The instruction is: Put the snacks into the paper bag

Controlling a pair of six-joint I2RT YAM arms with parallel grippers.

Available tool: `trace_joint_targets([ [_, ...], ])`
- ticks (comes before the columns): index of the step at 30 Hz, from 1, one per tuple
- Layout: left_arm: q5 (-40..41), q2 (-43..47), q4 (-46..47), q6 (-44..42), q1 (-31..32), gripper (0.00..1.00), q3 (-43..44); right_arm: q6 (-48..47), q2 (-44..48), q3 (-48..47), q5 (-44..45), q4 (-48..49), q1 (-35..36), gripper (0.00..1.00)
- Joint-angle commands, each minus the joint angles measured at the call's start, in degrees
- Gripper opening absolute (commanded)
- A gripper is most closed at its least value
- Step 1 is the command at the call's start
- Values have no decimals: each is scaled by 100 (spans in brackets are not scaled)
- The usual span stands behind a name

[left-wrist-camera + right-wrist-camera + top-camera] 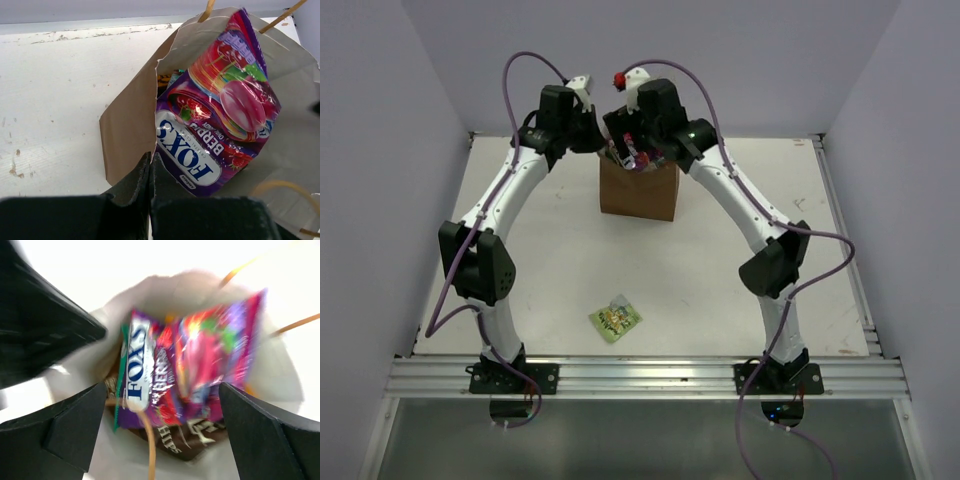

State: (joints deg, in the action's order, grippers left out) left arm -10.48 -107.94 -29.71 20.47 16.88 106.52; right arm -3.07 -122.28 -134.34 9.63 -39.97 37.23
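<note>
A: The left gripper [150, 162] is found clenched on the paper bag [130, 125] rim at ten o'clock. If that pinch is dragged, the bag could be tipped or torn.

B: The purple candy packet [215, 115] is lodged high in the mouth, so it could be snagged out. The right gripper [162, 390], at one o'clock, is spread wide, nothing held.

A: The small green packet [615, 320] is recorded on the table [720, 290], six o'clock of the bag.

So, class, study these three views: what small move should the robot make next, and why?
Probably lift the right gripper straight up, clear of the bag. Its jaws are open, the purple packet already sits in the bag, the left gripper pinches the rim, and a green packet lies on the table.
</note>
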Motion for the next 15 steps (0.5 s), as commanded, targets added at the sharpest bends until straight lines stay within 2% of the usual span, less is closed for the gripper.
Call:
trace_joint_targets([
  [1, -209, 80, 335, 98, -1, 0, 159, -299, 1372, -594, 154, 226, 108, 99],
  [3, -209, 45, 335, 115, -1, 0, 167, -335, 1934, -313, 57, 52, 249, 99],
  [5, -209, 19, 335, 150, -1, 0, 185, -300, 2277, 467, -83, -177, 398, 99],
  [7, -191, -16, 335, 177, 8, 0, 202, -142, 2752, 1845, -469, -328, 512, 99],
  [8, -191, -25, 326, 203, 8, 0, 211, -19, 2910, 2407, -601, -267, 661, 98],
  [9, -165, -25, 326, 203, 8, 0, 220, 60, 3233, 3518, -803, 4, 741, 98],
  [12, -69, 1, 291, 203, 43, 0, 211, 508, 3482, 5218, -1137, 673, 1048, 97],
  [15, 11, 88, 247, 238, 87, 0, 106, 711, 3404, 5987, -1297, 955, 1365, 95],
])
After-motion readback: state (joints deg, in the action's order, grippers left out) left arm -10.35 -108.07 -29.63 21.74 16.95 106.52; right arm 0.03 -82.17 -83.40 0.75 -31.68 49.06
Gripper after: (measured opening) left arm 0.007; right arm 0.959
